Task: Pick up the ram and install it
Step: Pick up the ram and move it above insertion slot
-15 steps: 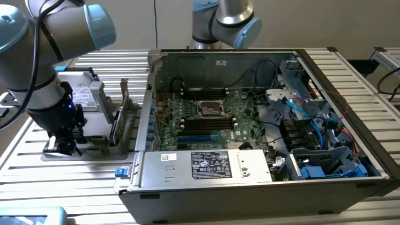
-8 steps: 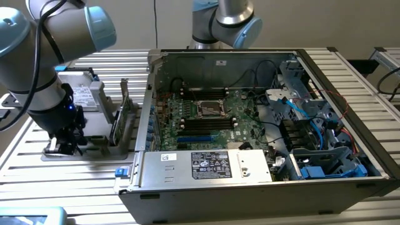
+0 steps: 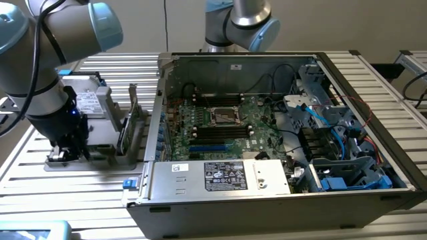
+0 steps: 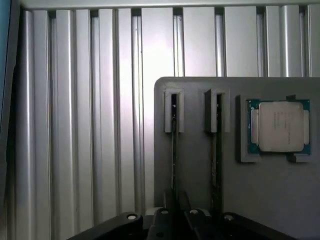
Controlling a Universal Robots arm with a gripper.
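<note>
The ram (image 4: pixel 173 150) stands on edge in a slot of the grey holder (image 4: pixel 195 190), seen as a thin dark line. A second stick (image 4: pixel 216 150) stands in the neighbouring slot. My gripper (image 4: pixel 175 216) is down over the first stick, and its black fingers (image 4: pixel 164 215) sit close on either side of the stick's near end, shut on it. In the exterior view my gripper (image 3: pixel 67 151) reaches down onto the holder (image 3: pixel 100 156) at the exterior view's left, beside the open computer case (image 3: pixel 267 200). The case's motherboard (image 3: pixel 220 127) shows long black memory slots (image 3: pixel 221 131).
A processor chip (image 4: pixel 280 126) lies in a pocket of the holder. An upright expansion card (image 3: pixel 128 127) stands in the holder between my gripper and the case wall. A second robot arm (image 3: pixel 237 22) rises behind the case. The table top (image 3: pixel 60 195) is ribbed aluminium.
</note>
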